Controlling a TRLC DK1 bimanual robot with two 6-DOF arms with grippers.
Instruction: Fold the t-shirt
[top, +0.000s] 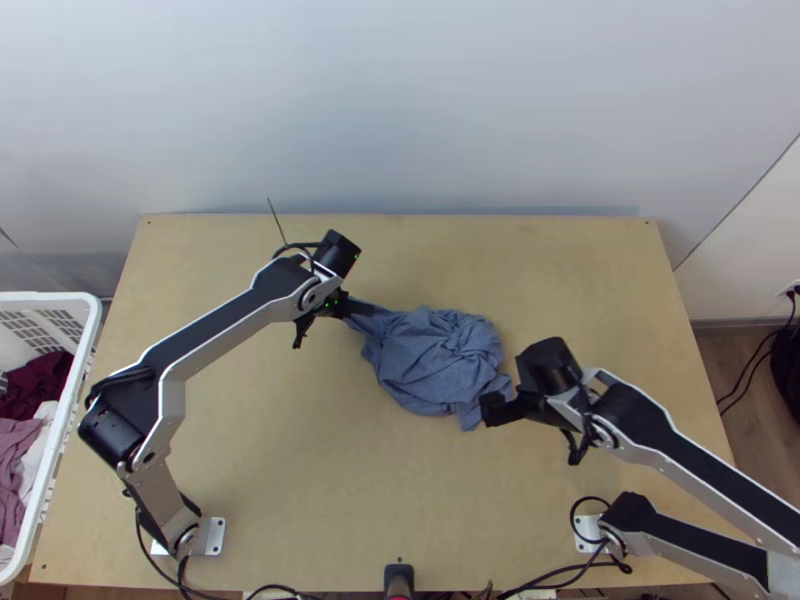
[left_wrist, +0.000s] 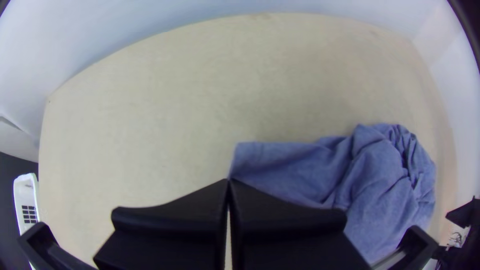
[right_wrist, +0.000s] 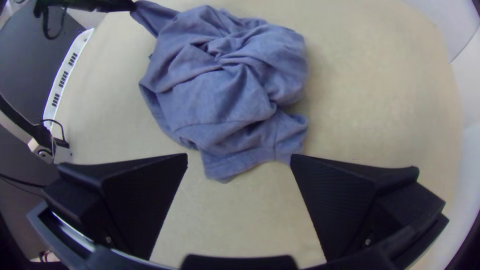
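- Blue-grey fabric identifies the workpiece: one t-shirt (top: 430, 360), bunched in a loose, creased heap on the light wooden desk (top: 300, 480), slightly beyond its middle and between the two grippers.
- Workpiece condition: folds gather toward the centre of the heap. One narrow portion extends toward the left arm (top: 215, 330); a short flap with a stitched seam extends toward the right arm (top: 690, 460).
- Left gripper (top: 368, 309): located at the end of the narrow portion. Its two black fingers are pressed together, with the tip of the fabric clamped at their ends. Which part of the garment this is, I cannot tell from where I stand.
- Right gripper (top: 488, 408): located at the seamed flap, on the opposite side of the heap. Its fingers (right_wrist: 135, 205) are set wide apart, with nothing clamped between them. The flap lies just ahead of the gap. Whether a fingertip touches the fabric, I cannot tell.
- Adjacent container: one white plastic basket (top: 68, 400), placed beside the desk on the left arm's side. Contents: dark red cloth (top: 38, 385), mauve cloth (top: 14, 450) and white cloth (top: 40, 450).
- Surroundings: a pale wall (top: 400, 100) stands behind the far edge of the desk. Black cables (top: 141, 535) run by the arm bases along the near edge.
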